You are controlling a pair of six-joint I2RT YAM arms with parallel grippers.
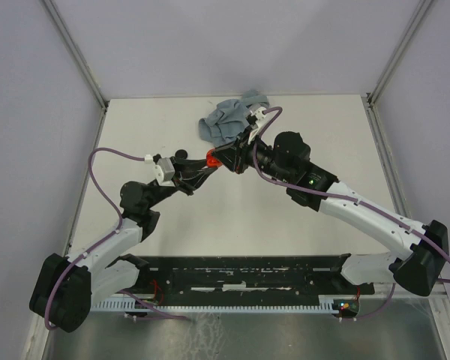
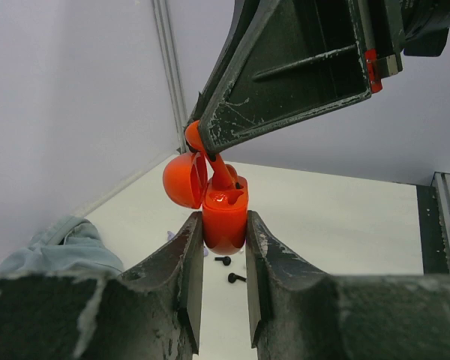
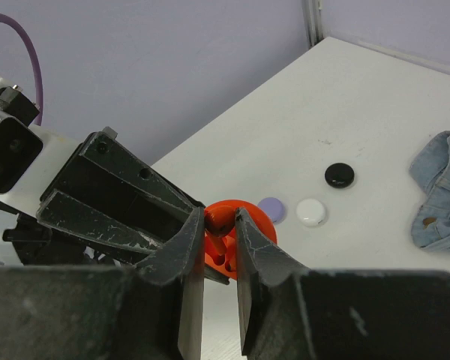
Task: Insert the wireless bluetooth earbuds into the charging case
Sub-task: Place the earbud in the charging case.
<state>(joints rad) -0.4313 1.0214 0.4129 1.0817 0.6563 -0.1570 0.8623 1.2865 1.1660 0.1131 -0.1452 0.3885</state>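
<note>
Earbud in red (image 2: 217,169), the task's piece, stands with its lower end in the top of the orange-red charging case (image 2: 225,214) and its upper end caught between the right gripper's (image 3: 220,231) fingers (image 3: 191,255), which are drawn narrow and pinch it from both sides. The case sits upright between the left gripper's (image 2: 223,234) fingers (image 2: 189,262), also narrow and pressed against its two flanks, so the case body fills the gap between them. Its round lid (image 2: 181,180) is swung open to the left in the left wrist view, hinged at the case's upper edge and just beside the earbud. The two grippers meet nose to nose, the right one coming in over the left. Past the case in the left wrist view, tiny black earbuds (image 2: 223,260) lie on the white table (image 3: 360,97), near each other and apart from the fingers. Further out, seen from the right wrist, a lilac disc (image 3: 271,208) and a white disc (image 3: 311,212) lie just beside one another, with a black disc (image 3: 340,175) near them, and a crumpled denim cloth (image 3: 442,187) lies well apart towards the table's edge
</note>
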